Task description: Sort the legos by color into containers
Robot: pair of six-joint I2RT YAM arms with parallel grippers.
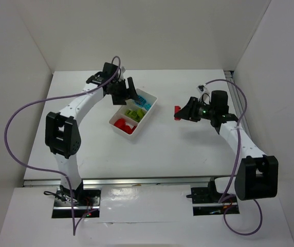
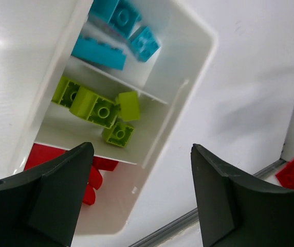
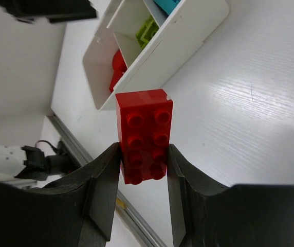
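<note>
Right wrist view: right gripper [image 3: 143, 157] clamps a red lego [image 3: 143, 121].

Markings: none legible.
Stud tops of the red rectangular plastic brick [image 3: 143, 121], held between the fingers of the right gripper [image 3: 143, 153], too blurred to read.

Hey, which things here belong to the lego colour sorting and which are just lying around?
Job: white tray; cyan bricks, lime green bricks and red bricks in it; held red brick in the right gripper; open left gripper.
Not the job: purple cables; metal rail at the table edge.
</note>
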